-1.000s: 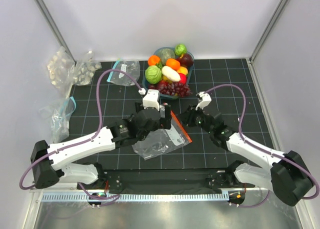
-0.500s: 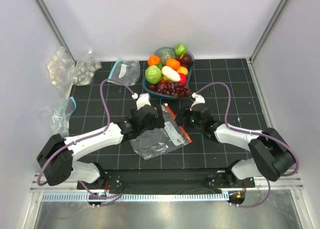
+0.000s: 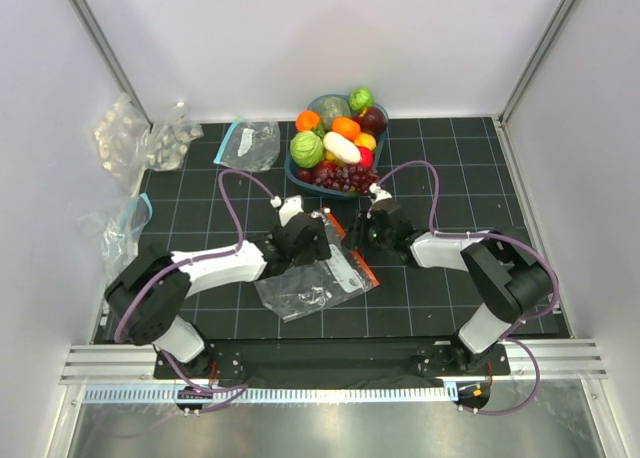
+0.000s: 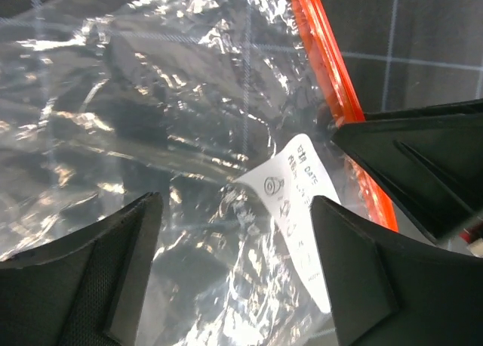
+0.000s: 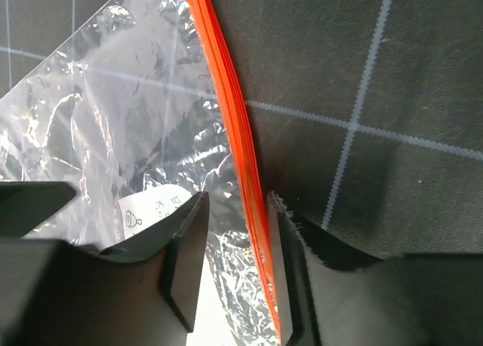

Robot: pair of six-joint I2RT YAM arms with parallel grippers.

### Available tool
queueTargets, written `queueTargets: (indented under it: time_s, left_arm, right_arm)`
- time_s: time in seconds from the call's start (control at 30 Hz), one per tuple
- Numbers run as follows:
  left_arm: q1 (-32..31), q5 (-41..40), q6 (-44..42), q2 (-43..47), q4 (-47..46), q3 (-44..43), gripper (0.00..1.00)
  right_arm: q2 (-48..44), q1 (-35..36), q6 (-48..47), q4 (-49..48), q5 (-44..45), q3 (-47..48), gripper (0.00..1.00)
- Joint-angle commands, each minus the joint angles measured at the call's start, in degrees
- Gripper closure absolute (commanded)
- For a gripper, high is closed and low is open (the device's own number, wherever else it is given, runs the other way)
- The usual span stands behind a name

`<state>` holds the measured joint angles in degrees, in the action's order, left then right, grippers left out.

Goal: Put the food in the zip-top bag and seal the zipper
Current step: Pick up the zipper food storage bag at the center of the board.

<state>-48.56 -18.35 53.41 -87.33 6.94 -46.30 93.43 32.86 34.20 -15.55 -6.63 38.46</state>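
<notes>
left end effector (image 4: 234,210): jaws spread wide, nothing held. It sits low over the zip-top bag (image 3: 308,284).
left fingers (image 4: 113,274): one on each side of the bag's white printed label (image 4: 298,210), with crinkled film under both.
right end effector (image 5: 238,210): jaws part-way apart and straddling the zipper (image 5: 226,81). The strip runs lengthwise through the gap. Film shows between the strip and one finger, so it isn't clamped.
zip-top bag: flat on the counter (image 3: 450,158), between the two arms. The zipper edge is on the right arm's side and slants across the grid.
end effectors: close together at the bag's mouth end, the right one's black body at the zipper in the left wrist view.
food (image 3: 338,146): all heaped in the blue bowl (image 3: 291,166) at the far side of the counter, just beyond the bag.
</notes>
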Motion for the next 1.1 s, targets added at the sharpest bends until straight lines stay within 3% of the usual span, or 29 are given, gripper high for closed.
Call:
queueTargets:
  time_s: [0.0,0.2,0.3,0.47,0.73,0.93,1.07]
  left_arm:
    - [0.30,1.12,2.83,-3.10,-5.00,0.42,0.18]
    - [0.92,5.87,2.49,-9.17,-5.71,-2.12,0.27]
    - [0.92,4.47,1.88,-7.16,-5.71,-1.51,0.28]
    - [0.92,1.66,-0.23,-1.10,-5.45,0.16,0.24]
    - [0.83,-0.11,-3.31,5.93,-2.63,-0.28,0.01]
    - [0.83,0.07,-4.71,11.12,-1.32,0.34,0.00]
    - [0.92,-2.20,-5.68,19.27,-0.70,1.82,0.00]
  right_arm:
    - [-1.05,0.01,0.35,-1.24,-2.68,0.92,0.57]
    - [-2.46,0.10,0.08,-1.94,-4.35,0.21,0.78]
    - [-3.86,1.15,-1.05,-2.11,-4.53,0.21,0.98]
    - [-8.16,4.13,-3.78,-0.88,-1.46,0.30,0.99]
    - [-15.90,10.28,-8.97,-0.62,5.40,-1.36,0.99]
    - [-18.63,14.51,-11.96,-0.01,11.55,-1.46,0.99]
    - [-19.16,17.14,-13.71,1.49,16.55,-0.67,0.99]
